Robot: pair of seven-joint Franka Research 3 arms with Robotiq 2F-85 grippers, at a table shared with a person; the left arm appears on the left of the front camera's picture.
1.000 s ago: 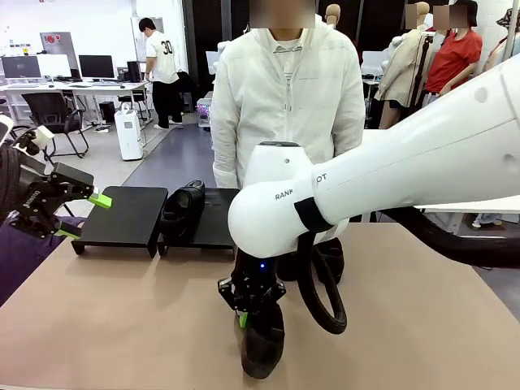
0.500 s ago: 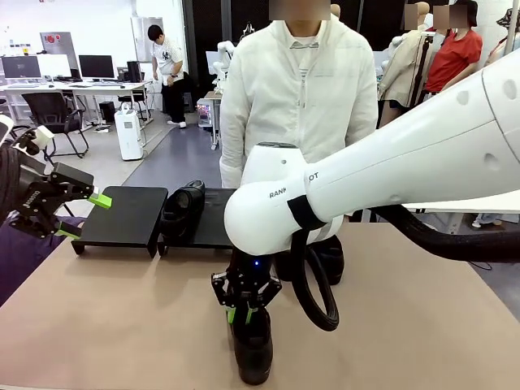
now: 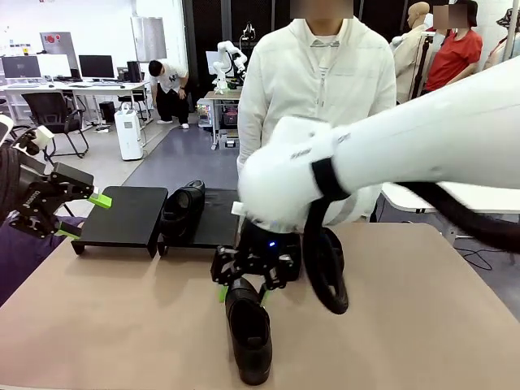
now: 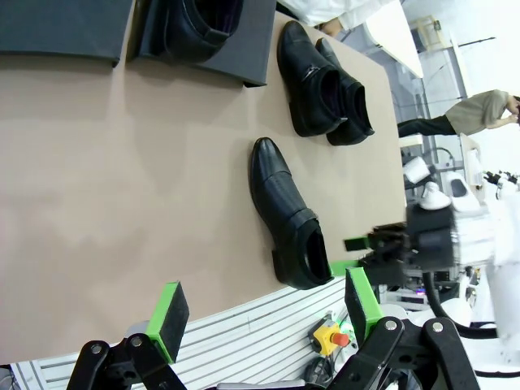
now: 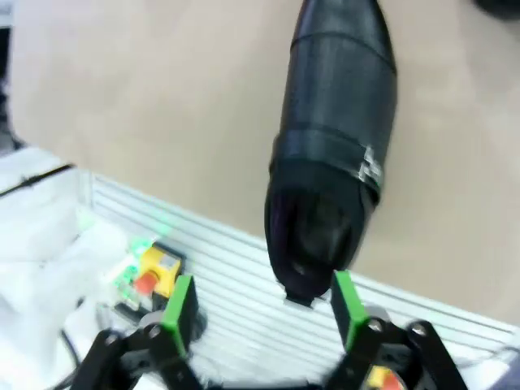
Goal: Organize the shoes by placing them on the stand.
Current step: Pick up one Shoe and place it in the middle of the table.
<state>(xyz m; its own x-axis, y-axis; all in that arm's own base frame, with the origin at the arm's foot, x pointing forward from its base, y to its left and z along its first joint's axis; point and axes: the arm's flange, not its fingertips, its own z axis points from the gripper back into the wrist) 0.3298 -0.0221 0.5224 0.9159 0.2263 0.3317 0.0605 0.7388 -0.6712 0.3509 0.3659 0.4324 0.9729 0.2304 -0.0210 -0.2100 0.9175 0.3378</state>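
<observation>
One black loafer [image 3: 249, 329] lies flat on the tan table, toe away from the robot; it also appears in both wrist views [image 4: 286, 215] [image 5: 333, 146]. My right gripper [image 3: 243, 291] hovers just over its heel, open, green pads [image 5: 345, 305] on either side without gripping. Another shoe [image 3: 183, 207] sits on the right-hand stand [image 3: 218, 227]. Two more shoes [image 4: 323, 81] lie side by side on the table near that stand. The left-hand stand [image 3: 123, 215] is bare. My left gripper [image 3: 78, 214] hangs open at the table's left edge, holding nothing.
A person in a white jacket [image 3: 325, 89] stands at the far side behind the stands. The right arm's thick white link and black cable [image 3: 325, 276] hang over the table's middle. A control box with a red button [image 5: 150, 272] sits below the near edge.
The right gripper has opened and let go of the shoe's heel, and the arm has lifted and drawn back a little. The shoe now rests on the table. The left arm is still.
</observation>
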